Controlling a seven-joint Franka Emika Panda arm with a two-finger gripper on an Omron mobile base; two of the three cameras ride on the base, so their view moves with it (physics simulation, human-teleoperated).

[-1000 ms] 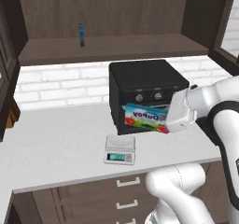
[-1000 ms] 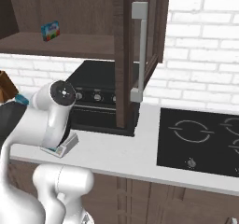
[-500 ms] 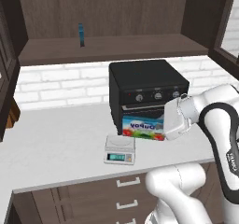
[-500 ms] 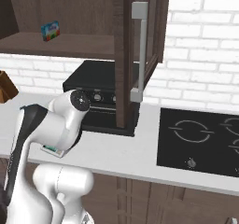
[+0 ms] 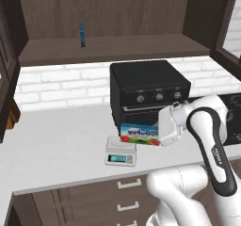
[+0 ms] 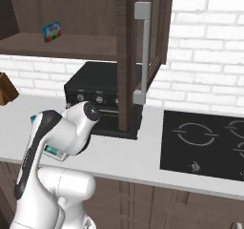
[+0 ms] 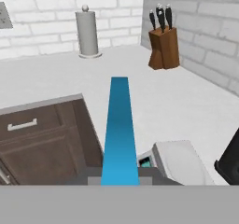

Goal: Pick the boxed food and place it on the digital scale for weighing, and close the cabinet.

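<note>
Fingers (image 5: 157, 133) clamp the right end of the box of food (image 5: 139, 134), seen from the left base camera. The light blue box, with its white, red and green label facing forward, hangs level just above and slightly right of the scale (image 5: 121, 151), overlapping the scale's rear right corner. The scale sits on the white tabletop (image 5: 61, 145) with its teal display facing front. Behind them stands a black toaster oven (image 5: 148, 95). A thin dark-blue item (image 5: 82, 35) stands upright on the open cabinet shelf (image 5: 113, 48) above.

From the right base camera, the cabinet door (image 6: 143, 56) stands open, swung out toward the viewer with its long silver handle (image 6: 141, 51) showing. A small colourful box (image 6: 51, 31) rests on the shelf inside. A black cooktop (image 6: 205, 144) lies in the tabletop to the right.

From the hand camera, the blue edge of the held box (image 7: 120, 129) runs straight up the middle. The scale (image 7: 175, 164) lies just right of it, below. A knife block (image 7: 164, 48) and a paper towel holder (image 7: 87, 34) stand far back.
</note>
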